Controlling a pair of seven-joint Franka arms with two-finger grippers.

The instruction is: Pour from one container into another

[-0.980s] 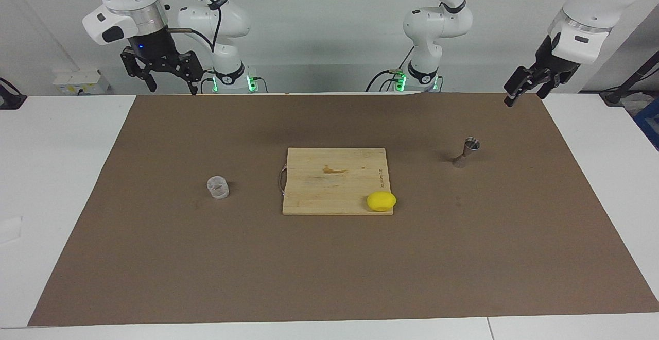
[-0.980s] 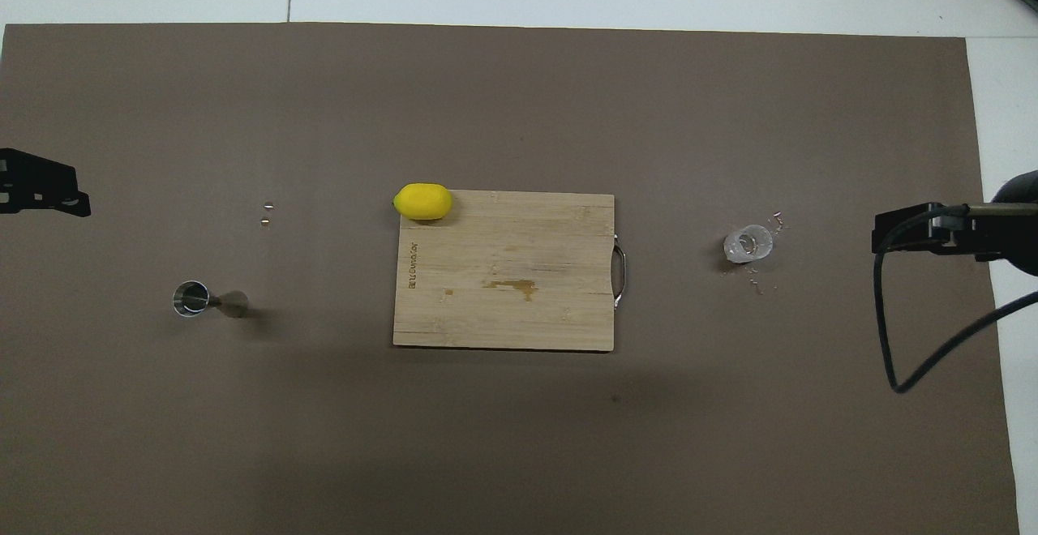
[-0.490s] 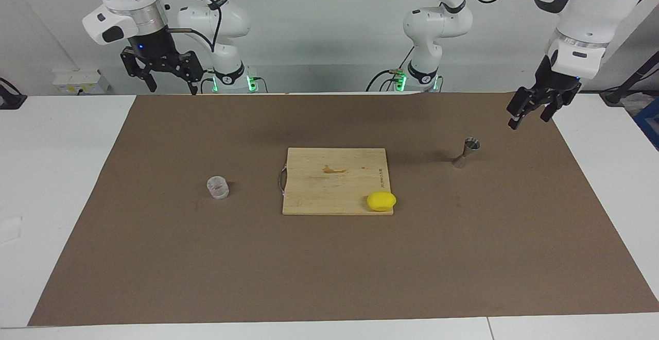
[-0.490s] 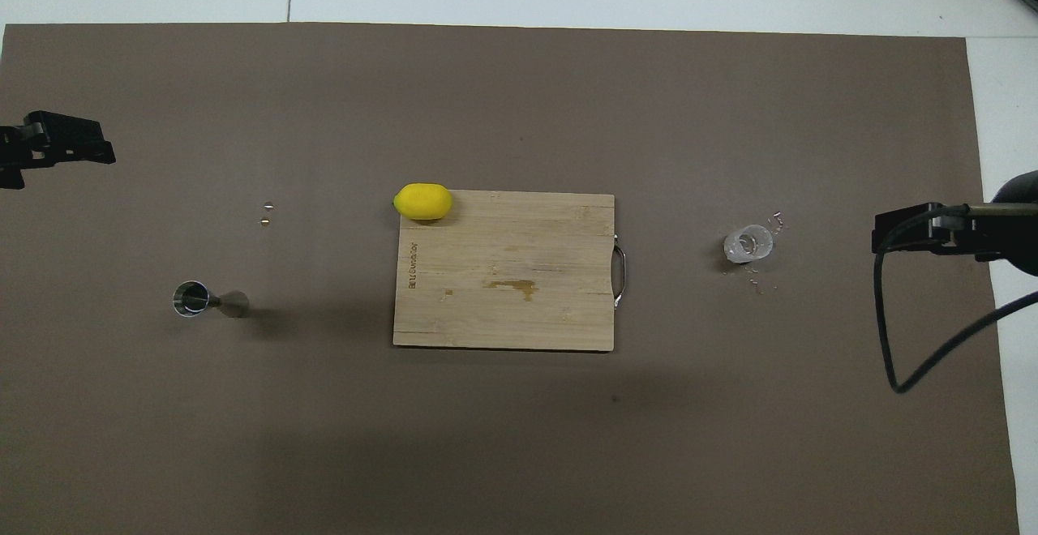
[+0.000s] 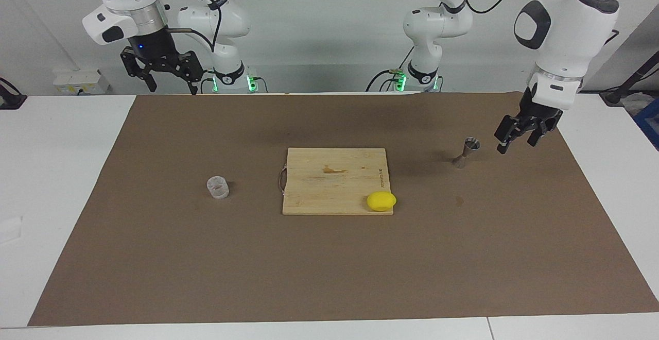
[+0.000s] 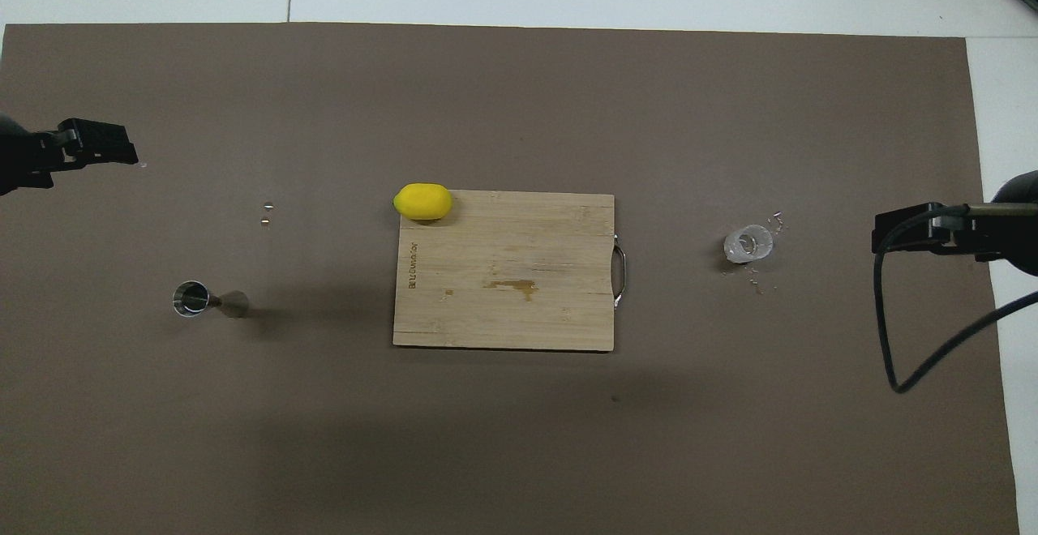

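Clear cup's (image 5: 218,187) contents cannot be made out.

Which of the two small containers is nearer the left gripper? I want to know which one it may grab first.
The metal jigger, hourglass-shaped: the left gripper is still well above and off to one side of it. The clear plastic cup sits toward the right arm's end.

Cutting board (image 5: 333,180) between cup (image 5: 218,187) and jigger (image 5: 466,152), lemon (image 5: 381,201) on its corner farthest from the robots
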